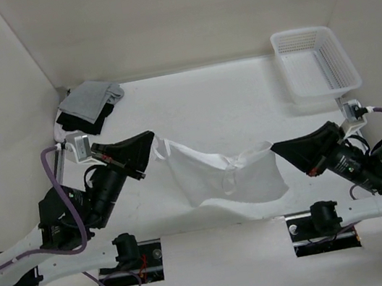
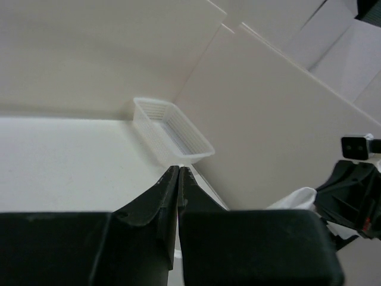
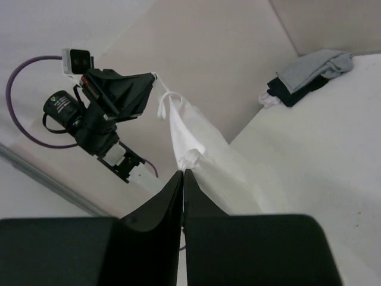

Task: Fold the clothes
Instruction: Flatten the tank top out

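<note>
The clothes, a thin white garment (image 1: 219,178), hang stretched between my two grippers above the table, the lower edge sagging toward the near side. My left gripper (image 1: 153,143) is shut on a looped strap at the garment's left top corner. In the left wrist view those jaws (image 2: 179,168) are pressed together, with a bit of white fabric (image 2: 294,199) showing to the right. My right gripper (image 1: 274,147) is shut on the garment's right top edge. The right wrist view shows bunched cloth (image 3: 202,161) just past the closed tips (image 3: 183,173).
A pile of grey, black and white garments (image 1: 89,105) lies in the back left corner. A white plastic basket (image 1: 307,94) stands at the back right, also visible as the basket (image 2: 172,136) in the left wrist view. Walls enclose the table on three sides.
</note>
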You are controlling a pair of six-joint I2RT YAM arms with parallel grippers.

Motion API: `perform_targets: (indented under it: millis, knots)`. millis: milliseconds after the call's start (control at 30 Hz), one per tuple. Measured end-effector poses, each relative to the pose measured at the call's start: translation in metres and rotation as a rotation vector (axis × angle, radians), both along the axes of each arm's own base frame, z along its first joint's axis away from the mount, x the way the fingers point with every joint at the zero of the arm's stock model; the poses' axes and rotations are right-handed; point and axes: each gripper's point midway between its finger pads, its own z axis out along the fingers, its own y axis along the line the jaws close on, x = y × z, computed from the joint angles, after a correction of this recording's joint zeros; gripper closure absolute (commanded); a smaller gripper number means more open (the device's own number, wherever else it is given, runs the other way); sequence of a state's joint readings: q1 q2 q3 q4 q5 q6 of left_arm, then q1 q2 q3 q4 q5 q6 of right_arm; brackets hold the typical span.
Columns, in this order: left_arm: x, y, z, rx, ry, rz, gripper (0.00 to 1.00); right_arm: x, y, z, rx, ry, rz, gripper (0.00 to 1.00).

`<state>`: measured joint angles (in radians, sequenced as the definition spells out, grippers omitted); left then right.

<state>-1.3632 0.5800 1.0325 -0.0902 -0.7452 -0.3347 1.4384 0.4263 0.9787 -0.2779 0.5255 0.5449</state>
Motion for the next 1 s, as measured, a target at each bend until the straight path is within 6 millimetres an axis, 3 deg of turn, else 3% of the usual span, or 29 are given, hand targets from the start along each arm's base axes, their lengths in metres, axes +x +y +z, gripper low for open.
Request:
perform_targets:
  millis: [133,267,333,400,467,533,600,667,733,800,867,933,967,1000]
  knots:
    - [0.017,0.015,0.004,0.029,-0.047,0.130,0.96,0.012,0.012,-0.002,-0.049,-0.009,-0.079,0.94]
    - [0.050,0.014,-0.022,0.098,-0.049,0.278,0.96,0.054,0.034,-0.037,-0.177,0.004,-0.232,0.95]
    - [0.081,0.002,-0.053,0.181,-0.020,0.342,0.96,0.097,0.037,-0.071,-0.247,0.051,-0.326,0.95]
    - [0.124,-0.009,-0.097,0.283,0.044,0.388,0.96,0.144,0.032,-0.111,-0.302,0.130,-0.401,0.96]
    - [0.178,-0.007,-0.150,0.373,0.147,0.423,0.95,0.193,0.022,-0.155,-0.339,0.241,-0.455,0.94]
    - [0.230,0.010,-0.206,0.435,0.278,0.472,0.84,0.244,0.012,-0.194,-0.353,0.355,-0.489,0.92]
    - [0.276,0.031,-0.255,0.473,0.408,0.512,0.67,0.299,0.003,-0.235,-0.365,0.482,-0.503,0.76]
    - [0.317,0.044,-0.275,0.463,0.479,0.536,0.59,0.347,0.000,-0.262,-0.349,0.568,-0.506,0.66]
    - [0.347,0.053,-0.273,0.426,0.492,0.556,0.59,0.377,-0.009,-0.280,-0.324,0.621,-0.517,0.60]
    - [0.358,0.061,-0.258,0.386,0.475,0.571,0.61,0.380,-0.017,-0.285,-0.307,0.647,-0.527,0.55]
    - [0.353,0.062,-0.237,0.345,0.441,0.573,0.67,0.374,-0.018,-0.273,-0.292,0.619,-0.528,0.58]
    - [0.337,0.055,-0.223,0.308,0.411,0.557,0.83,0.356,-0.014,-0.257,-0.276,0.568,-0.522,0.78]
    - [0.323,0.048,-0.221,0.297,0.400,0.540,0.89,0.345,-0.012,-0.251,-0.271,0.546,-0.520,0.92]
    - [0.306,0.039,-0.226,0.298,0.400,0.517,0.93,0.332,-0.009,-0.246,-0.267,0.525,-0.512,0.99]
